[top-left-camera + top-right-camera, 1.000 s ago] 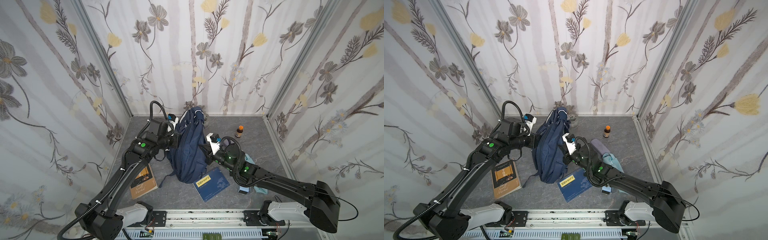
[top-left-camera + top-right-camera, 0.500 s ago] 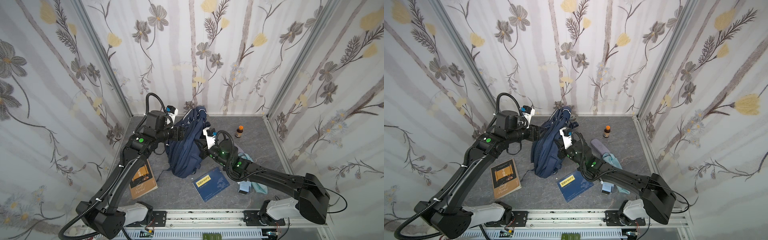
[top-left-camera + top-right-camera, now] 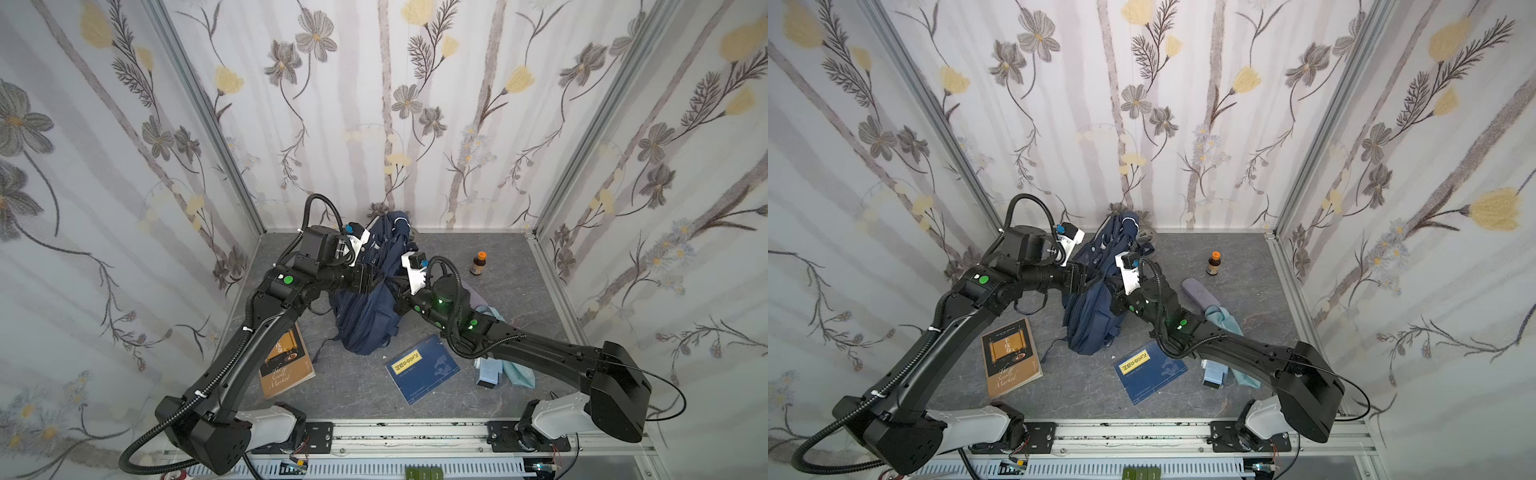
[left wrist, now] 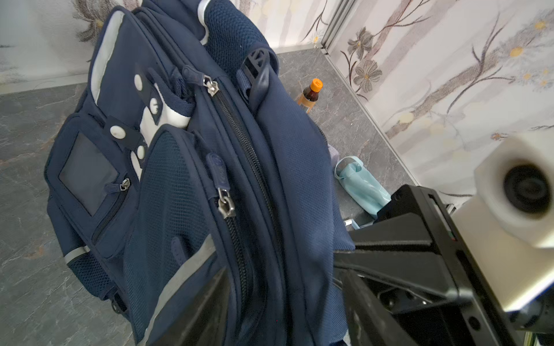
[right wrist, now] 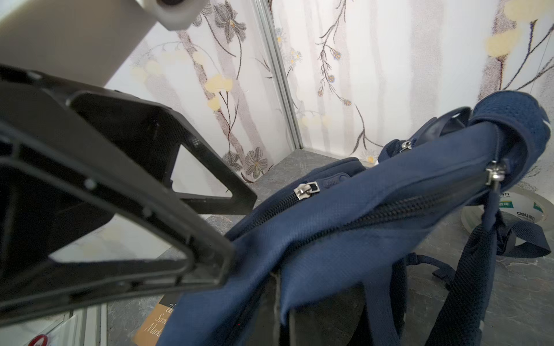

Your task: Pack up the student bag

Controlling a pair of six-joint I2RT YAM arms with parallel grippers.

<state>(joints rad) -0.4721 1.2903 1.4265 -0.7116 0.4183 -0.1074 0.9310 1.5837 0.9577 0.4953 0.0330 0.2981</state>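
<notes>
The student bag [image 3: 365, 316] [image 3: 1092, 320], navy with white trim, stands slumped in the middle of the floor, its zips shut in the left wrist view [image 4: 180, 179]. My left gripper [image 3: 368, 277] [image 3: 1086, 277] reaches in from the left at mid height. In its wrist view the left gripper [image 4: 281, 305] is open, with the bag's zip seam and fabric lying between the two fingers. My right gripper [image 3: 395, 286] [image 3: 1113, 291] comes from the right and is shut on a fold of the bag's fabric [image 5: 359, 224], as the right gripper [image 5: 278, 308] shows close up.
A brown book [image 3: 286, 365] lies front left and a blue booklet [image 3: 422, 368] lies in front of the bag. An orange-capped bottle [image 3: 478, 263] stands back right. A light blue pouch [image 3: 515, 370] and small box [image 3: 488, 374] sit under the right arm. A tape roll [image 5: 515, 209] lies behind the bag.
My left gripper has gone from shut to open and shifted along the bag. Both arms moved toward the back wall, and the bag's lower end drew away from the blue booklet.
</notes>
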